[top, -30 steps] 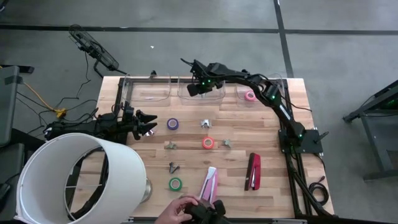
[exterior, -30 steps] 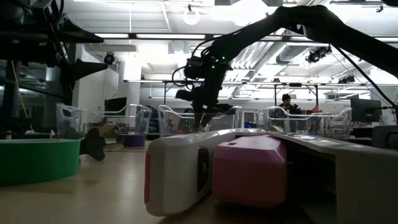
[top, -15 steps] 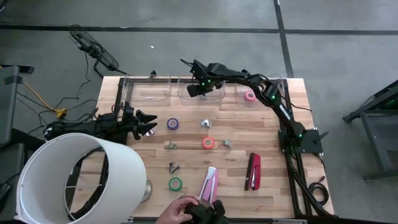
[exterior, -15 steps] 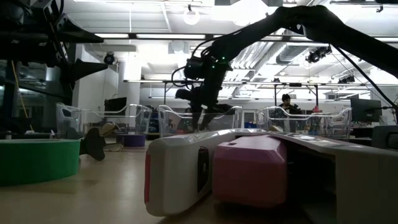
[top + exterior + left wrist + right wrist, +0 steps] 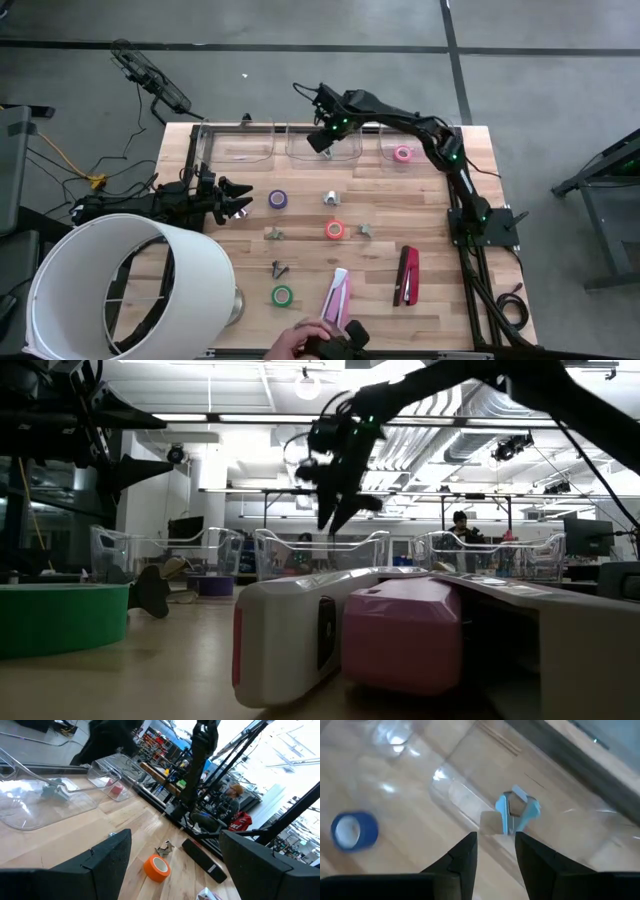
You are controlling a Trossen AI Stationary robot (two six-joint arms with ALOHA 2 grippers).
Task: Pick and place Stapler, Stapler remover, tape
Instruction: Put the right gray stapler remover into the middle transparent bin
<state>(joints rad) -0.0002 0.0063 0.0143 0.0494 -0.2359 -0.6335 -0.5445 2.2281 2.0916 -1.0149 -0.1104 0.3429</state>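
Right wrist view showed the right gripper [image 5: 495, 851] had let go, narrowly parted, the blue remover [image 5: 516, 812] dropped into the bin [image 5: 455, 795].

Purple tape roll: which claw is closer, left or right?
Left. The left claw sits just beside the purple tape roll, on its left in the high view. The right claw is farther off, up over the middle clear bin at the table's back edge.
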